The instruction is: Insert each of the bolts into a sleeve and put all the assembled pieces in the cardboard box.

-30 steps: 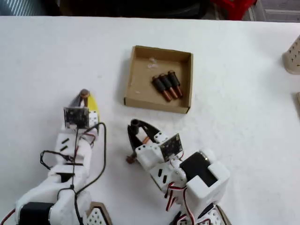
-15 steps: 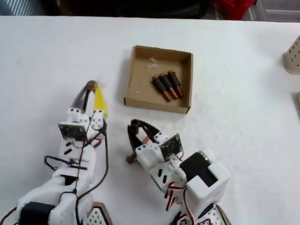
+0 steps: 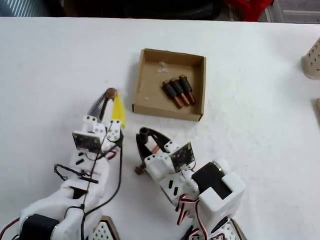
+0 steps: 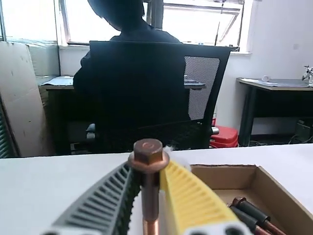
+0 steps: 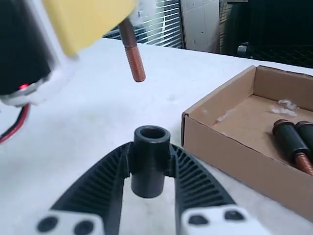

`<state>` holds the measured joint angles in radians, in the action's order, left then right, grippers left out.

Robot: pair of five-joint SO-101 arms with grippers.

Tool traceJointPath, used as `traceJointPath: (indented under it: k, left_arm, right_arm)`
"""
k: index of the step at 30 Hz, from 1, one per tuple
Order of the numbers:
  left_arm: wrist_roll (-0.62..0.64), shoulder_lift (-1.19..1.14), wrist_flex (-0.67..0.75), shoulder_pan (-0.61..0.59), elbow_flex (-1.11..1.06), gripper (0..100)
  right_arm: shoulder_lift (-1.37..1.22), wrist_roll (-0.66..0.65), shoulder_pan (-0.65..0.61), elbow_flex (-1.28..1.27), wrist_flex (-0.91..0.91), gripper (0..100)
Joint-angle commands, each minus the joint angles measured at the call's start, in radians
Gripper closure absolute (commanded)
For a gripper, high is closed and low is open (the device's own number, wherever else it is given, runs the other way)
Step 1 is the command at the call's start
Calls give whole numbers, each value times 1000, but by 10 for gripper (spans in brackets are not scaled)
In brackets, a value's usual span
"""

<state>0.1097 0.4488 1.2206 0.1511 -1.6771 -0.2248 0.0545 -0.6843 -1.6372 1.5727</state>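
My left gripper (image 3: 110, 100) is shut on a copper bolt (image 4: 147, 186), head up, held above the table just left of the cardboard box (image 3: 150, 80). My right gripper (image 5: 149, 164) is shut on a black sleeve (image 5: 149, 157) standing upright with its bore open; it appears in the high view as the sleeve (image 3: 144, 133) below the box. The bolt's threaded tip (image 5: 134, 61) hangs above and a little to the side of the sleeve, apart from it. Three assembled pieces (image 3: 178, 91) lie side by side in the box.
Another copper bolt (image 3: 139, 170) lies on the table beside the right arm. A perforated beige stand (image 3: 313, 59) sits at the table's right edge. White tabletop spreads around the box on all sides.
My left gripper has carried the bolt to the right and nearer the sleeve, from the far-left spot toward the box's left side. The right arm and sleeve kept still.
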Motion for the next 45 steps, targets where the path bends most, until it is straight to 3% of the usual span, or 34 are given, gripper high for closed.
traceJointPath:
  k: [1, 5, 10, 19, 25, 40, 45]
  left_arm:
    - [12, 41, 28, 48, 3, 980]
    - [77, 42, -20, 58, 23, 979]
    - [89, 101, -302, 25, 123, 979]
    - [89, 564, -827, 81, 144, 979]
    - [133, 829, -1099, 162, 146, 978]
    - [144, 980, -1410, 266, 195, 978]
    - [144, 980, -1430, 286, 201, 978]
  right_arm:
    - [2, 5, -10, 9, 1, 982]
    - [2, 5, -10, 9, 1, 982]
    - [2, 5, -10, 9, 1, 982]
    - [2, 5, -10, 9, 1, 982]
    - [2, 3, -33, 8, -31, 982]
    - [2, 3, -35, 8, -30, 982]
    - [2, 3, -35, 8, -30, 982]
